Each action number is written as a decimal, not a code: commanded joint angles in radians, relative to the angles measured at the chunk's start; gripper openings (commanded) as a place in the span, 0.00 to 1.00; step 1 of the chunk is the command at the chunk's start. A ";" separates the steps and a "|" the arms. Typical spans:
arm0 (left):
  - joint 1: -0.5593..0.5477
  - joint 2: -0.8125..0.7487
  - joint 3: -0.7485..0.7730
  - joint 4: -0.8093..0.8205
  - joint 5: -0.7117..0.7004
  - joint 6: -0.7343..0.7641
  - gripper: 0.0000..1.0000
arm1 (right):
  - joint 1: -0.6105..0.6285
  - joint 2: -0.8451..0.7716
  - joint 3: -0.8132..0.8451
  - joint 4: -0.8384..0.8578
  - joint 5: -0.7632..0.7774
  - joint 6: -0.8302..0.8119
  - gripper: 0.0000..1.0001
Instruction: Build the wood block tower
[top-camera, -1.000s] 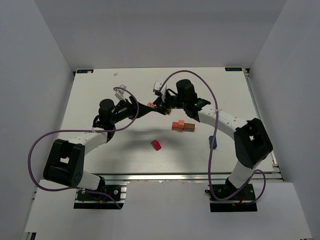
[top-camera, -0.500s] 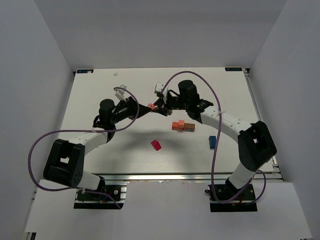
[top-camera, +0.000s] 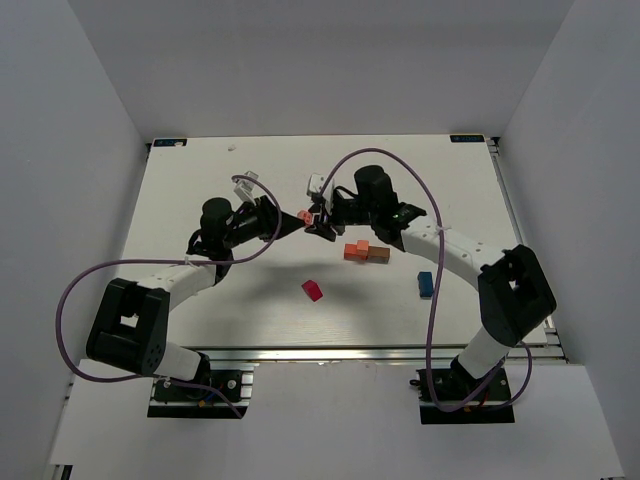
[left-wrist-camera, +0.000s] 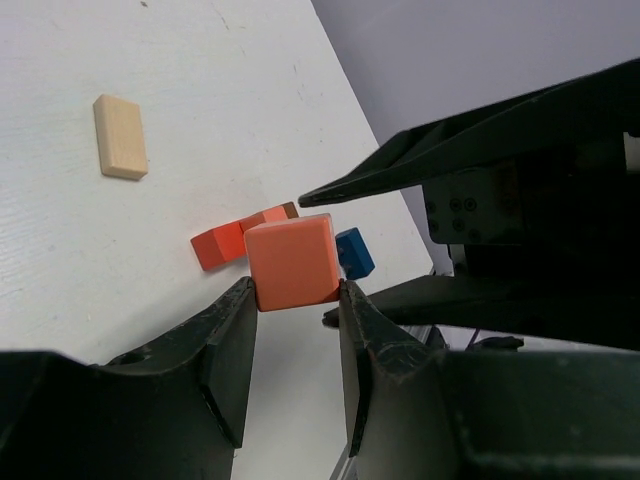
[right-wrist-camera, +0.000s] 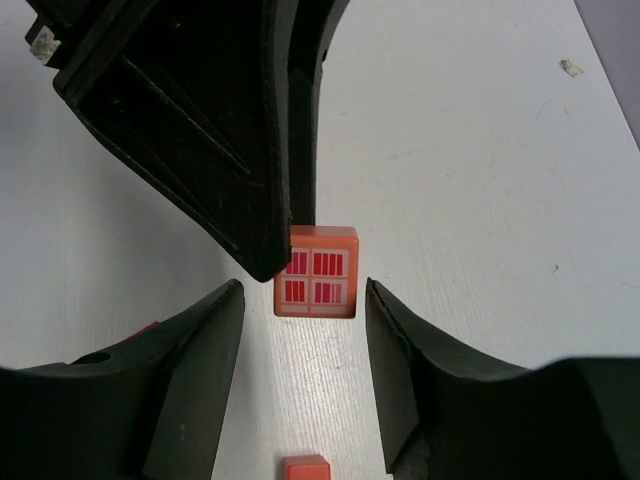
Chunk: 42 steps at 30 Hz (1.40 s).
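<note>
A salmon-orange cube (top-camera: 302, 214) hangs above the table, with my left gripper (top-camera: 297, 218) shut on it. In the left wrist view the cube (left-wrist-camera: 292, 262) sits pinched between both fingertips of that gripper (left-wrist-camera: 296, 292). My right gripper (right-wrist-camera: 303, 300) is open, its fingers standing apart on either side of the cube (right-wrist-camera: 316, 272), which shows a printed window face. The start of the wood block tower (top-camera: 365, 251), an orange-red block beside a brown one, lies on the table just right of the grippers.
A magenta-red block (top-camera: 313, 290) lies in front of the middle. Nearer the right arm is a blue block (top-camera: 425, 284). A tan bar (left-wrist-camera: 120, 136) lies flat farther off in the left wrist view. Both arms meet over the table's centre.
My left gripper has closed on the cube. The right gripper, which was shut on it, has opened off its sides. The pair has shifted slightly toward the front.
</note>
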 joint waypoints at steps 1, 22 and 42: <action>-0.010 -0.027 0.036 -0.011 0.048 0.067 0.00 | 0.019 -0.043 0.042 -0.044 -0.019 0.018 0.58; -0.025 -0.165 0.003 -0.226 0.373 0.699 0.00 | -0.116 -0.162 0.316 -0.781 -0.258 -0.303 0.86; -0.079 -0.246 0.035 -0.447 0.383 1.003 0.00 | -0.002 -0.049 0.253 -0.626 -0.191 -0.157 0.69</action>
